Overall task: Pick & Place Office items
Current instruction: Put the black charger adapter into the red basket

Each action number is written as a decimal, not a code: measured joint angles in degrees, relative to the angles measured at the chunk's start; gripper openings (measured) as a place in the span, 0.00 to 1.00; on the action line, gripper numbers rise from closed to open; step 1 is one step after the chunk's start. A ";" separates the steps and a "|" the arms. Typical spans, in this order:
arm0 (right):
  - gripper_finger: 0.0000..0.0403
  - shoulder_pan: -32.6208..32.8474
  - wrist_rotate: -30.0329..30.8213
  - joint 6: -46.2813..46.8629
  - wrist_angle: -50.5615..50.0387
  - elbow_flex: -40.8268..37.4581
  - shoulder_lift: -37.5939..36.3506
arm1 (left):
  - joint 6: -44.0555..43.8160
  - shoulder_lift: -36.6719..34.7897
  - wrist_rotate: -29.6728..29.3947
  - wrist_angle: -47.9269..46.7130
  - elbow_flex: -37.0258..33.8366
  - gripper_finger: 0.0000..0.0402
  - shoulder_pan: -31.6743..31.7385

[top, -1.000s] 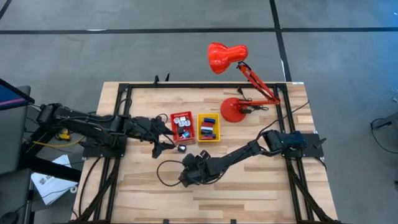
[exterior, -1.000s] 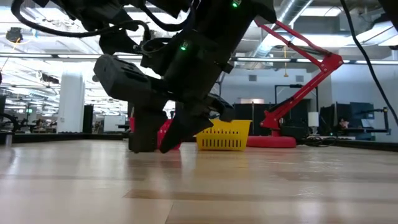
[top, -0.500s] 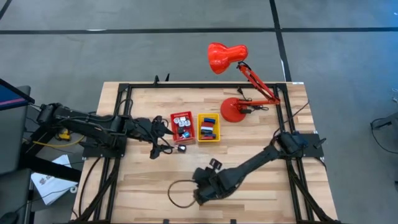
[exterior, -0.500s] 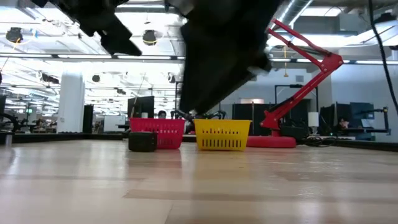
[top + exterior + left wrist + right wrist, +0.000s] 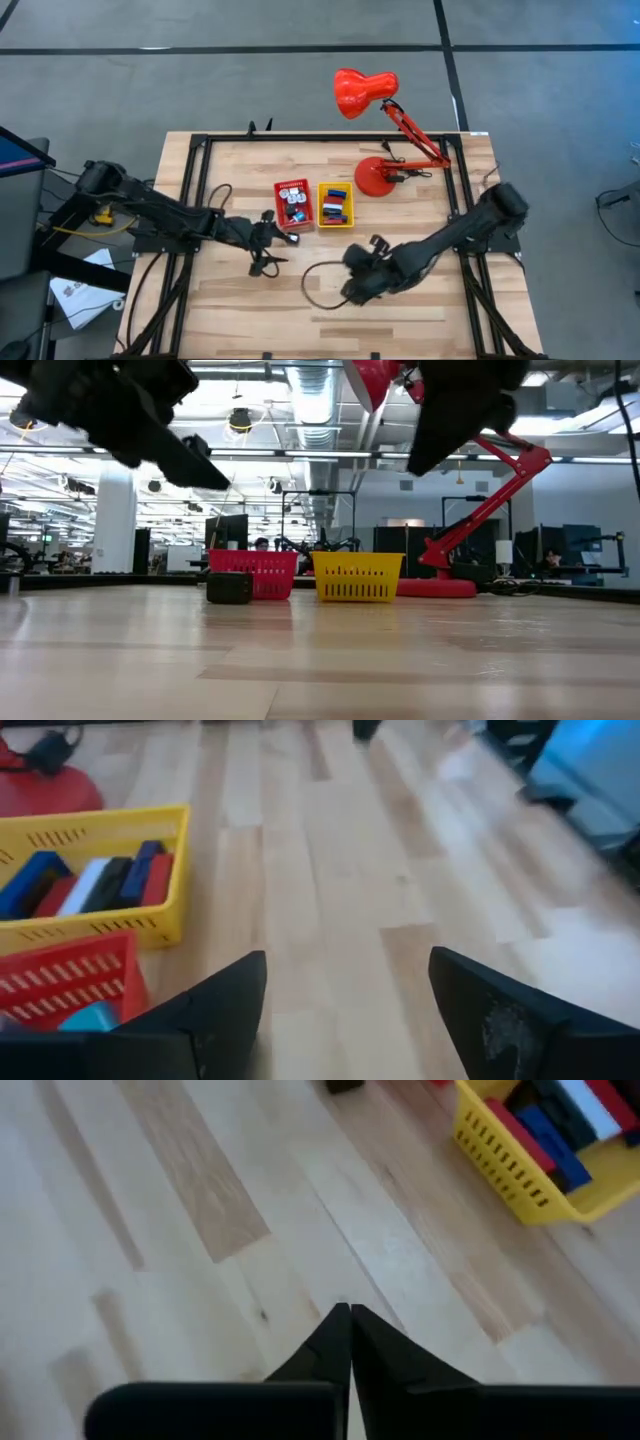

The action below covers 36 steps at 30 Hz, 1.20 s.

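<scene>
Black piece [image 5: 229, 588] sits loose on tabletop [image 5: 400, 310] by red bin [image 5: 291, 200] (others binned), left gripper [image 5: 264, 256] jaws wide w/ nothing, right gripper [image 5: 352, 290] jaws shut empty; a low approach could knock it away.

Overhead looks straight down, low looks level; both share the yellow bin [image 5: 336, 204]
</scene>
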 joint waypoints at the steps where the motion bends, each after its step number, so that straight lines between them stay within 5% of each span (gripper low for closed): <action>1: 0.01 0.16 0.04 0.71 2.52 -3.00 -2.46 | 0.64 1.65 -1.25 1.59 -0.03 0.68 0.09; 10: 0.07 0.24 0.24 2.40 26.45 -19.45 -13.86 | 0.81 12.67 -5.45 6.16 -0.24 0.65 1.73; 16: 0.07 0.24 0.39 2.40 26.96 -19.71 -13.48 | 0.76 15.15 -12.87 6.39 -0.24 0.63 1.73; 36: 0.05 0.13 0.71 2.34 27.05 -19.69 -13.48 | 0.65 20.55 -14.13 6.28 -0.21 0.58 1.75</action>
